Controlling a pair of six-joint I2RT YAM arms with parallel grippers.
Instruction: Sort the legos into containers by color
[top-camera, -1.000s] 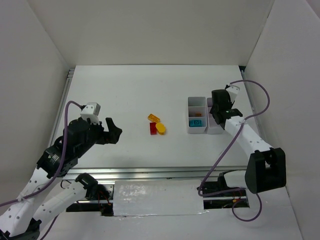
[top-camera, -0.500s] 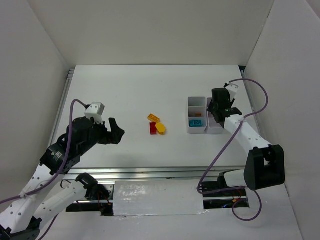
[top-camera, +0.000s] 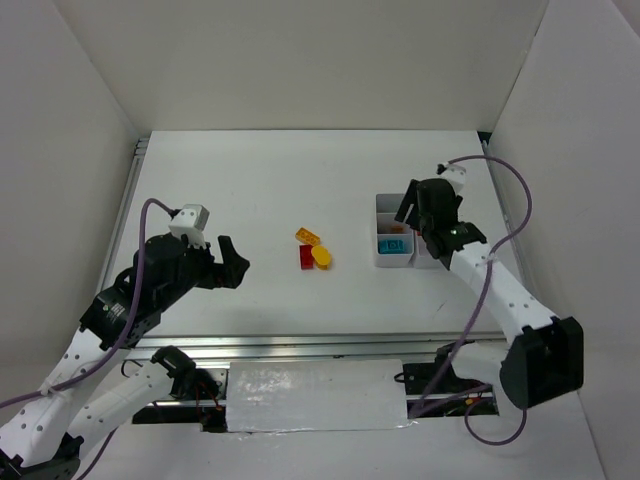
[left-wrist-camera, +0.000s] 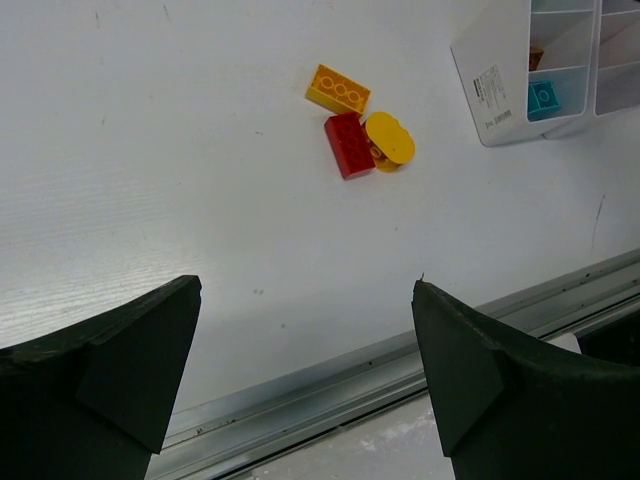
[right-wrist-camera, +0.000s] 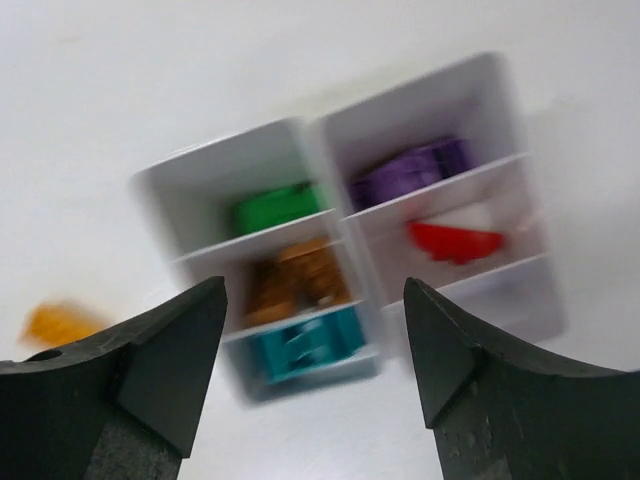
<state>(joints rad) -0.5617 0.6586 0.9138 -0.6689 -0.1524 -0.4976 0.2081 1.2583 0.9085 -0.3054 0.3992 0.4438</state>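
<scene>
The left gripper has crept slightly forward over the last second and has held its place for the last half. Its fingers stand wide apart with nothing between them. The left arm is folded at the elbow, its wrist reaching out over the table toward the loose pieces.

Ahead of those fingers, in line with the gap between them and well apart from the tips, lie three touching legos: an orange-yellow studded rectangular plastic brick farthest off, a red studded rectangular plastic brick nearer, and a yellow rounded oval plastic brick against the red one's right side. None has shifted, so these three are still to be sorted.

Further right, beyond the left gripper's right finger, sits the white plastic six-compartment tray. The right gripper has swung from the tray's right column across to the left, and its wrist view is smeared by that motion. Its fingers are spread and carry nothing, which suggests a delivery is done and it is heading back for another piece. Between them, blurred, the tray shows green, brownish-orange, teal, purple and red. The right arm stretches forward, forearm slanting up-left over the tray.
</scene>
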